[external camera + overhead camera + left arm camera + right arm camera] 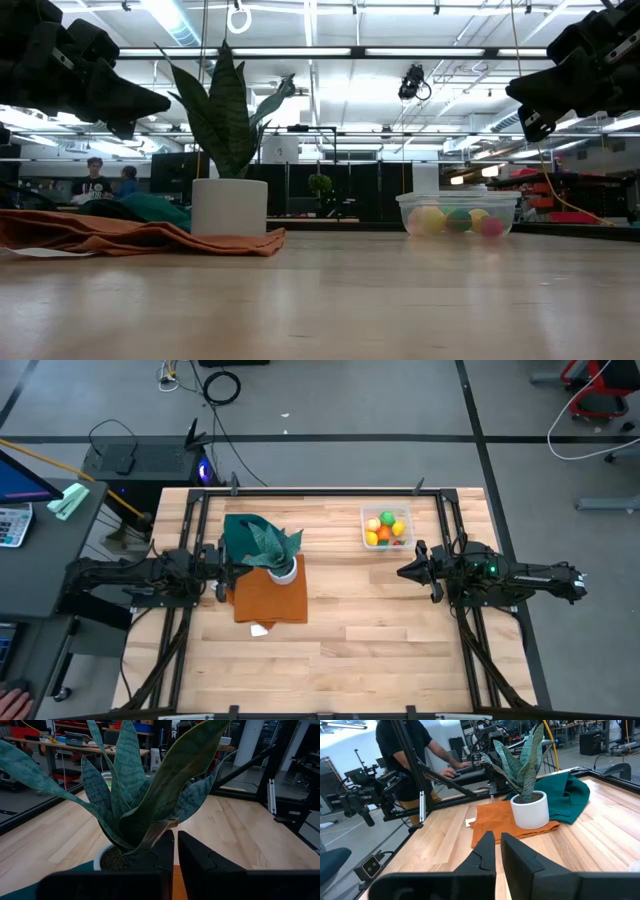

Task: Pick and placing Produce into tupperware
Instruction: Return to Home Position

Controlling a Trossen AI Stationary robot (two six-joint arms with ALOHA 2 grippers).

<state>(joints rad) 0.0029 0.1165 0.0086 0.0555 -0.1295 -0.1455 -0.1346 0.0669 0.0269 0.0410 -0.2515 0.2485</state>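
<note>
The clear tupperware [386,527] stands at the table's far right and rests on its flat bottom [458,232]. Inside it lies the produce [384,528]: yellow, green, orange and red balls. My right gripper [403,571] hangs shut above the table, a little nearer than the tupperware, pointing level toward the table's left. My left gripper [232,567] is shut too, level, above the table's left part. It points at the potted plant [270,542], whose leaves [150,795] rise right in front of its fingertips. Neither gripper has anything between its fingers.
The plant's white pot [283,569] stands on an orange cloth [270,600], with a green cloth [243,530] bunched behind it. A white paper scrap [260,628] lies near the orange cloth. Bare wood spreads across the middle and near side. A person [405,750] stands beyond the table's edge.
</note>
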